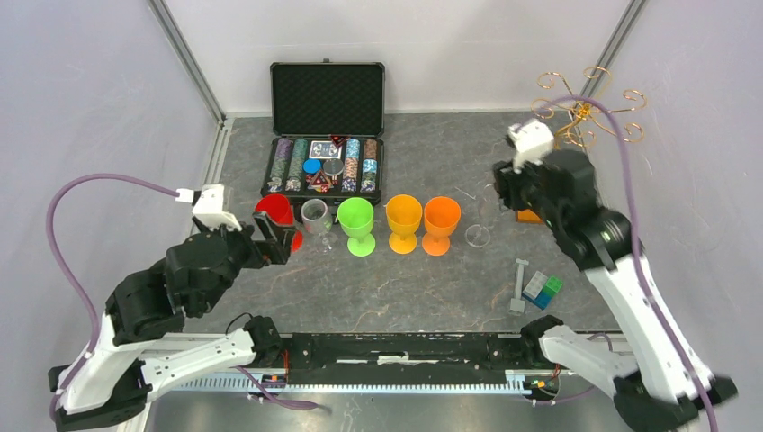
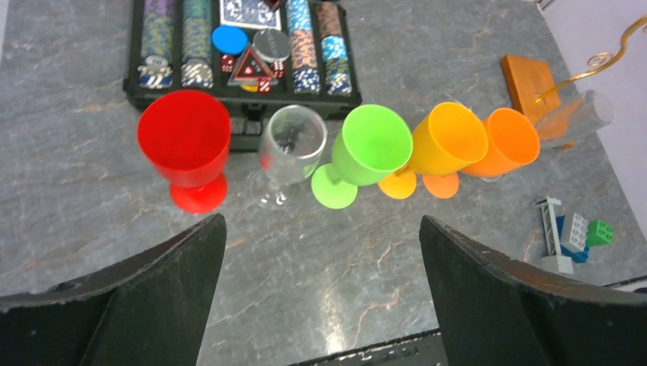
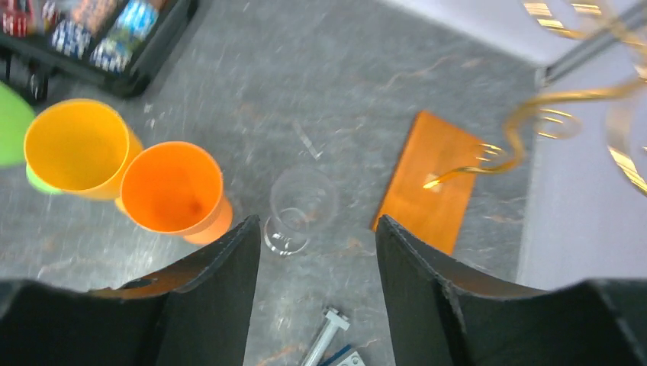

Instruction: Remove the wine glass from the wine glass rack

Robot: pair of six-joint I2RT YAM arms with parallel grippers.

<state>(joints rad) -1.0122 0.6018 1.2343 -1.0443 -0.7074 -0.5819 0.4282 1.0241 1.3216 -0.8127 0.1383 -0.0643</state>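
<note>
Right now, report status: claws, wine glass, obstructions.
Left claw open, empty. Right claw open, empty. Clear wine glass standing on table beside wine glass rack base. Orange glass close on its other side.

The wine glass [image 3: 299, 207] is clear and stemmed, and it seems to stand upright on the grey bench [image 3: 343, 91], though the close view is blurred. It is off the wine glass rack [image 3: 431, 183], just beside its base. The rack is thin gold wire with curled spiral arms rising from a flat rectangular orange-brown wooden base, at the bench's far right corner.
</note>
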